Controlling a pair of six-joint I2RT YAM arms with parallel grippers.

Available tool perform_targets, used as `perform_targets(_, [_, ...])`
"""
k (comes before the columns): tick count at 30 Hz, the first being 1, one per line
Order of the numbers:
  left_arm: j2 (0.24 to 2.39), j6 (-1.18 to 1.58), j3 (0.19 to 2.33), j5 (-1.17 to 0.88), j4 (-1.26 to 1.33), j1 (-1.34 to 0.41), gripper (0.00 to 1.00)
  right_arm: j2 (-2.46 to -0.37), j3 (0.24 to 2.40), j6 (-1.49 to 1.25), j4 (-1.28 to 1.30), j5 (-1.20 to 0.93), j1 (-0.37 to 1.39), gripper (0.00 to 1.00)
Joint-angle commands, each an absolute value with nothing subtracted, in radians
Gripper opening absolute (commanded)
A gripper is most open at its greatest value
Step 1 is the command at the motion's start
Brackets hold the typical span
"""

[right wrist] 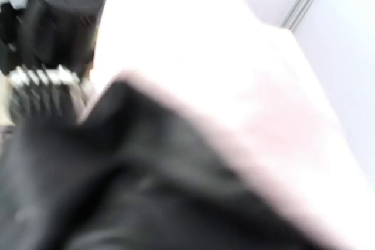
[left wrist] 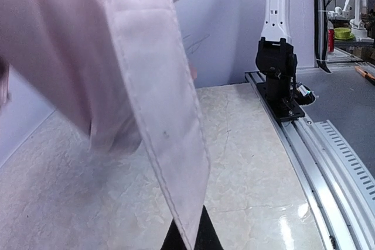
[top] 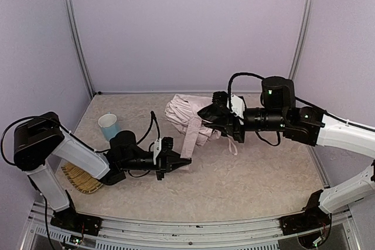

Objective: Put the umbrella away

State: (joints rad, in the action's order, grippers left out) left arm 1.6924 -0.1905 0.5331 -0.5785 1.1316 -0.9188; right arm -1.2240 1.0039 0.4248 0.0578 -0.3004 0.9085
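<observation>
- Plainly, the umbrella (top: 183, 115) is found near the back middle of the table (top: 252, 174). It is collapsed but loose, with its pale pink canopy bunched and its long closing strap stretched toward the near side.
- The left gripper (top: 183, 161) is seen fully closed at the lower end of that strap. In the left wrist view the pink fabric (left wrist: 158, 115) runs down into the black fingers (left wrist: 208, 237), so the strap is judged to be pinched.
- The right gripper (top: 210, 114) is set into the bunched part from the right, its jaws narrowed on the folds. Its wrist view is blurred and shows only pink cloth and the black underside (right wrist: 117, 174) close up, so a hold on the umbrella is probable rather than certain.
- The step in hand is judged to be the wrapping of the strap around the gathered canopy.
- To do it well, the strap should be drawn taut gently by the left arm while the body is steadied by the right. It should be pulled along the fold, not across it, so that the thin fabric is neither slipped nor torn.
- A blue cup (top: 108, 126) and a woven tray (top: 79, 180) are seen well apart on the left, and should be cleared by the left elbow.
</observation>
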Motion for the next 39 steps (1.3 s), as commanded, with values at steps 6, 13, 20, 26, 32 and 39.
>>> perform_targets(6, [1.829, -0.437, 0.706, -0.591, 0.840, -0.803, 0.00, -1.164, 1.111, 0.402, 0.197, -0.634, 0.937, 0.00])
perform_targets(13, [1.841, -0.455, 0.842, -0.694, 0.794, -0.659, 0.00, -1.169, 1.026, 0.315, 0.358, -0.666, 1.045, 0.00])
perform_targets(20, [1.854, -0.572, 1.021, -0.657, 0.624, -0.657, 0.00, -1.311, 0.826, 0.212, 0.290, -0.543, 1.208, 0.00])
perform_targets(26, [1.838, -0.638, 1.025, -0.606, 0.597, -0.662, 0.00, -1.537, 0.703, 0.094, 0.140, -0.510, 1.230, 0.00])
perform_targets(32, [1.898, -0.754, 1.041, -0.372, 0.552, -0.716, 0.00, -1.730, 0.805, 0.024, 0.251, -0.460, 1.232, 0.00])
perform_targets(39, [2.018, -0.785, 1.052, -0.157, 0.759, -0.713, 0.00, -1.850, 0.833, -0.081, 0.293, -0.427, 1.232, 0.00])
